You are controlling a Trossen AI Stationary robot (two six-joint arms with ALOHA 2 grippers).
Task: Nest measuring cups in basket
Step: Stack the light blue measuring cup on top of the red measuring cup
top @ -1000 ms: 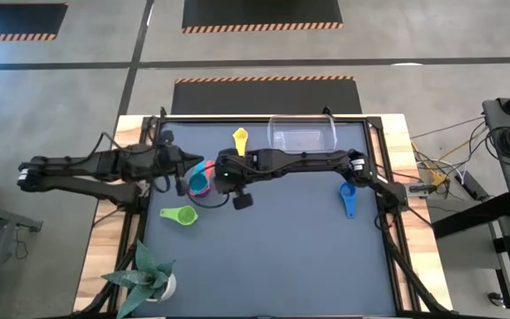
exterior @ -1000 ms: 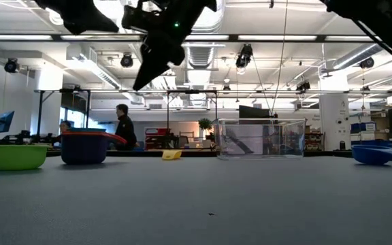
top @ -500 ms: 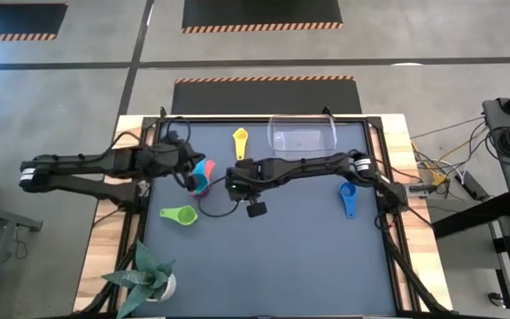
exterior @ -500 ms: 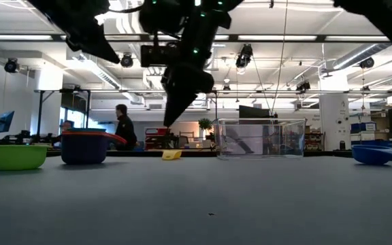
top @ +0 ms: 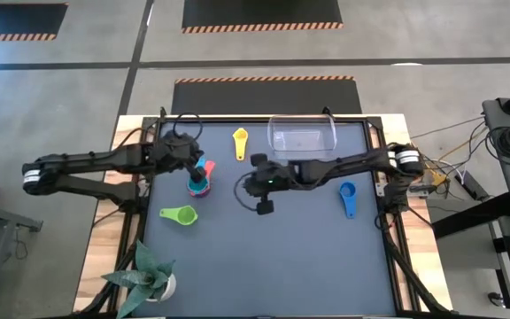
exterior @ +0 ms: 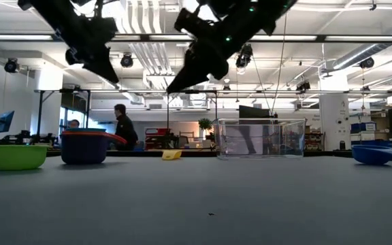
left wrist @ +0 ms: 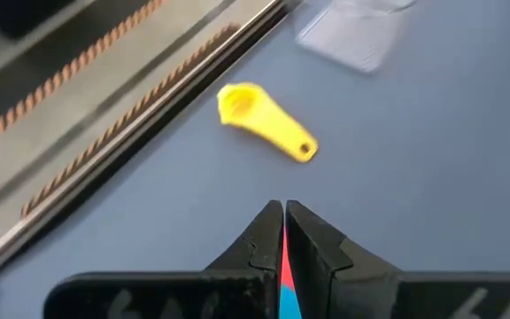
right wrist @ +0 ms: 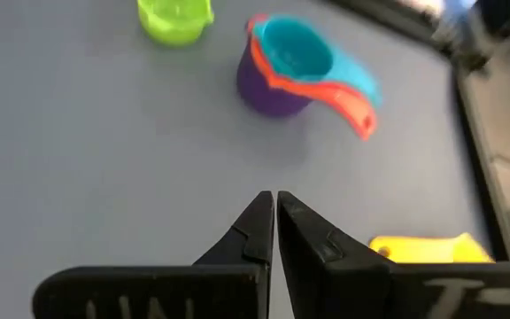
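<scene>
Both hands hanging pinched together and empty above the table (top: 282,239).

The right wrist view is showing cyan and red cups nesting in the purple cup (right wrist: 277,84), also visible in the low view; there the left hand (exterior: 111,75) and right hand (exterior: 172,88) are hovering before the empty basket (exterior: 260,139), yellow cup (top: 241,142) beside it.

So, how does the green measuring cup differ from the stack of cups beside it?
The green cup lies alone on the mat, while the stack is several cups nested: purple outside, then red, then cyan, as the right wrist view shows. In the low view the green cup sits lower than the stack. Both stand upright on the mat's left part, outside the basket.
</scene>
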